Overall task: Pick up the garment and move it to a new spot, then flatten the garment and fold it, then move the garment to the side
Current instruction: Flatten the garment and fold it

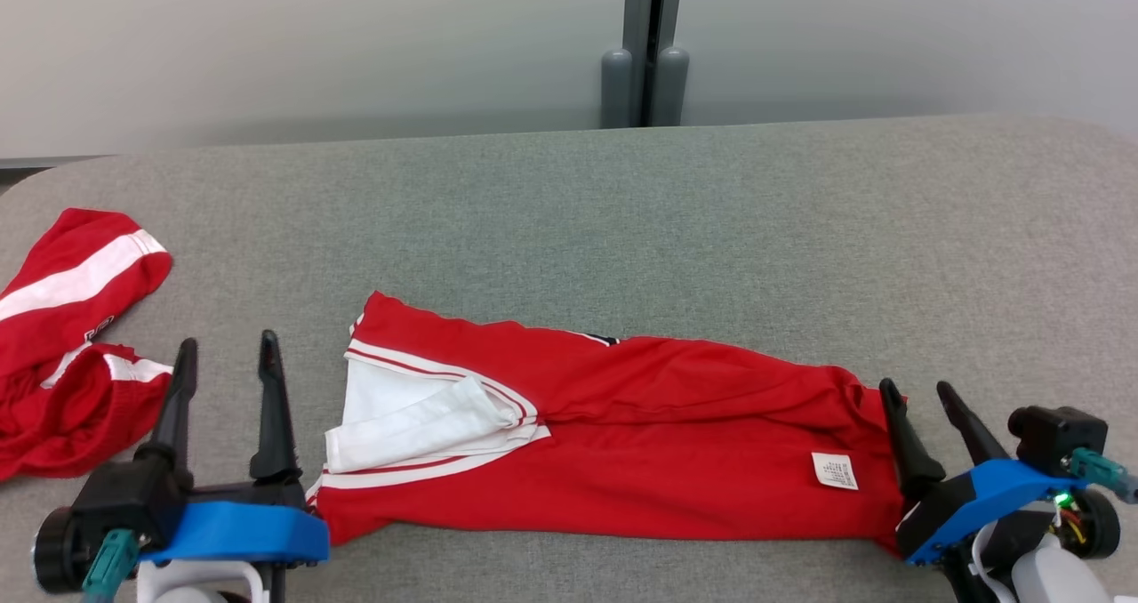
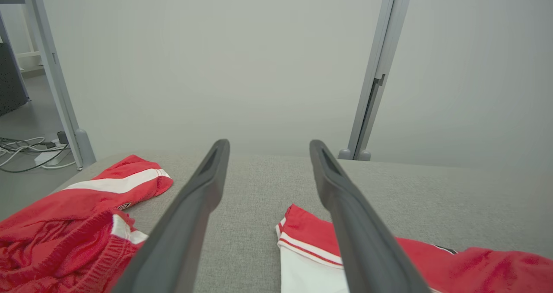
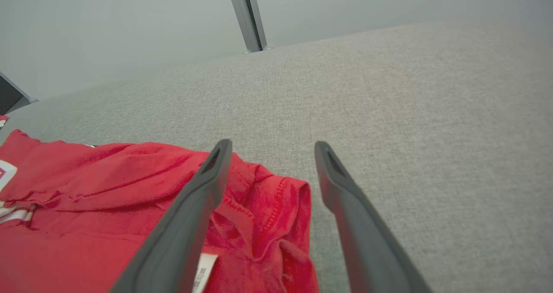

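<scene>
A red garment [image 1: 640, 425] with white trim and a white care label lies folded lengthwise across the grey table, near its front edge. My left gripper [image 1: 227, 352] stands open just off the garment's left end, nothing between its fingers. In the left wrist view the left gripper [image 2: 268, 148] points over bare table, the garment's white-trimmed corner [image 2: 302, 241] by its right finger. My right gripper [image 1: 916, 394] is open at the garment's right end. In the right wrist view the right gripper [image 3: 270, 148] straddles the garment's hemmed edge [image 3: 268, 215], apart from the cloth.
A second red garment with white stripes [image 1: 71, 354] lies crumpled at the table's left edge, also seen in the left wrist view [image 2: 73, 224]. Grey table [image 1: 711, 229] stretches behind. A pale wall with a grey post [image 1: 645, 43] rises beyond the far edge.
</scene>
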You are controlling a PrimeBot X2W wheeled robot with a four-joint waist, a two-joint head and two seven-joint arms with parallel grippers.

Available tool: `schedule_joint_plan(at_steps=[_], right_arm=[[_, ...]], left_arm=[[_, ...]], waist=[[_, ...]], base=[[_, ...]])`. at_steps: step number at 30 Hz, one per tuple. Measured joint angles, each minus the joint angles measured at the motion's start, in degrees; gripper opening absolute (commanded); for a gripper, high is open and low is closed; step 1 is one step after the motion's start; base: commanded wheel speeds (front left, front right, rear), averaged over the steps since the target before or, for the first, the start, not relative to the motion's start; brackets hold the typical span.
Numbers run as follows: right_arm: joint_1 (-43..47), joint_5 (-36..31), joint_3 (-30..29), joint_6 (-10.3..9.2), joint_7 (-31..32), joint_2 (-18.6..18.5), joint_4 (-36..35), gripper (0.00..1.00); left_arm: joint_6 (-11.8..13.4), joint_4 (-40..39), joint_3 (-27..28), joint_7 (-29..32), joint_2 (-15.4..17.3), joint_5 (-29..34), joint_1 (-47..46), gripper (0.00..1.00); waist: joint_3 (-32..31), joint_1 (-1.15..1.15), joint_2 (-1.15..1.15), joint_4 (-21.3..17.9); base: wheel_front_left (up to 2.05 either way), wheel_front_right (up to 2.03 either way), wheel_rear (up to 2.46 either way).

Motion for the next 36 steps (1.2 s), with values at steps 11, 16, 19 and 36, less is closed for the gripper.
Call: schedule_joint_plan(at_steps=[11,16,19,36], right_arm=[[-1.7,-1.9,-3.4,0.00,-0.4,4.3,10.7,1.00],[-2.5,-2.5,-1.6,-0.01,-1.9,5.4,13.5,0.58],[-2.5,-2.2,-0.6,0.00,-3.0,5.9,13.7,0.00],[-3.4,-0.9,-9.4,0.00,-2.8,-10.3,11.3,0.00]], left_arm=[[-5.3,-0.9,13.7,0.0,-9.6,13.0,6.1,1.00],[-8.4,0.5,16.9,0.0,-13.2,16.3,7.2,1.00],[-10.0,1.0,18.7,0.0,-14.4,18.2,7.2,1.00],[-15.6,1.6,25.2,0.0,-19.1,24.5,8.1,1.00]], waist=[[1.1,0.01,0.00,0.8],[1.1,0.01,0.00,0.9],[1.0,0.01,0.00,0.8],[-0.8,0.01,0.00,-0.6]], base=[[0.00,0.00,0.00],[0.00,0.00,0.00],[0.00,0.00,0.00],[0.00,0.00,0.00]])
